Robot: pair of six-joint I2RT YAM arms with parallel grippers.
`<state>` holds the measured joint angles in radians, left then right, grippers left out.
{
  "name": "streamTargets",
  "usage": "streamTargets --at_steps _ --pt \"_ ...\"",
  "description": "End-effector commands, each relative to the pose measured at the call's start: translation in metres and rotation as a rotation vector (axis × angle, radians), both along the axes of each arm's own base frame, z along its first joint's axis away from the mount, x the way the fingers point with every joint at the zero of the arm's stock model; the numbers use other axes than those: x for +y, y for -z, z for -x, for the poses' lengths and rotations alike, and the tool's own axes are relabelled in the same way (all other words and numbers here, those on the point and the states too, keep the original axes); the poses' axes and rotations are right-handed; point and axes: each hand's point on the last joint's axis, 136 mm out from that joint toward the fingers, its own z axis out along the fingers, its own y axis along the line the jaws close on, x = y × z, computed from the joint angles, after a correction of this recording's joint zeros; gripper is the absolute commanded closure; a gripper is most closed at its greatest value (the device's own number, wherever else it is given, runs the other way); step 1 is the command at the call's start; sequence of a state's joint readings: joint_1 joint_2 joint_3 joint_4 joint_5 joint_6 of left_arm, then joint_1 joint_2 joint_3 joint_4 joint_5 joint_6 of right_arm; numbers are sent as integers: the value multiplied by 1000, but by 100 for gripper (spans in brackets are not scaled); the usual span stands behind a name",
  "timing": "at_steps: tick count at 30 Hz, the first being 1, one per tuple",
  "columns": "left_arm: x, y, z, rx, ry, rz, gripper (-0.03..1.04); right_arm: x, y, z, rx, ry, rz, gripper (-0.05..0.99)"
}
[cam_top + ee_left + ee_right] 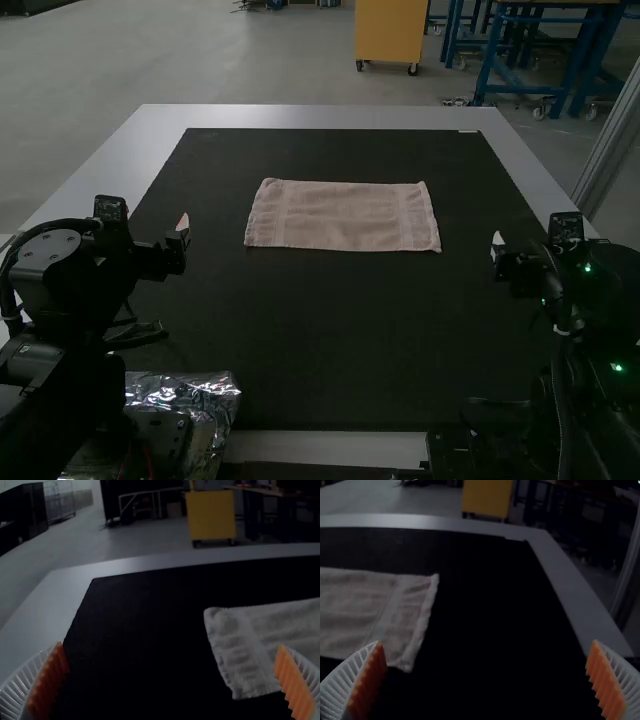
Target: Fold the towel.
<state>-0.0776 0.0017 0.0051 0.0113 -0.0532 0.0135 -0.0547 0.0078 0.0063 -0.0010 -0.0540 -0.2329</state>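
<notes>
In the high view a pinkish towel [342,215] lies flat as a wide rectangle on the black mat, beyond both arms; whether it is a single layer I cannot tell. My left gripper [183,226] is to the left of the towel and nearer the arms, and my right gripper [497,243] is off its right end. The left wrist view has the left gripper [171,672] open, fingers wide apart, with one end of the towel [260,642] beyond. Likewise open is the right gripper [486,672] in the right wrist view, near the other end of the towel [375,610]. Neither touches the cloth.
The black mat [330,340] covers most of the pale table [310,117], whose border surrounds it. Crumpled silver foil [205,392] sits at the near left beside the left arm's base. Thin dark cables lie near the left arm.
</notes>
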Motion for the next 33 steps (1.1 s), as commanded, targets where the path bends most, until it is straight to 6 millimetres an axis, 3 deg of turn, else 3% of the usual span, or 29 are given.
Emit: streamTargets --at_steps 1,5,9,12,19,24,28,33 --pt "3 2 0 1 -15 7 4 4 4 0 11 -28 5 2" --pt "3 -3 0 -20 -16 -35 4 3 0 0 -6 -22 1 2" --pt "2 -14 0 -65 -21 -190 4 -2 -21 -1 -94 8 52 2" --pt "3 -26 2 -114 -29 -187 4 -5 -34 0 -142 25 118 2" --pt "3 -31 2 -135 -43 -315 7 -4 -40 0 -165 18 222 2" --pt "4 -48 5 -204 -56 -307 6 -6 -47 1 -195 37 284 2" --pt "13 -59 8 -243 -109 -291 7 -12 -79 7 -318 85 290 3" --pt "17 -72 12 -278 -139 -282 7 -15 -91 10 -352 92 224 3"
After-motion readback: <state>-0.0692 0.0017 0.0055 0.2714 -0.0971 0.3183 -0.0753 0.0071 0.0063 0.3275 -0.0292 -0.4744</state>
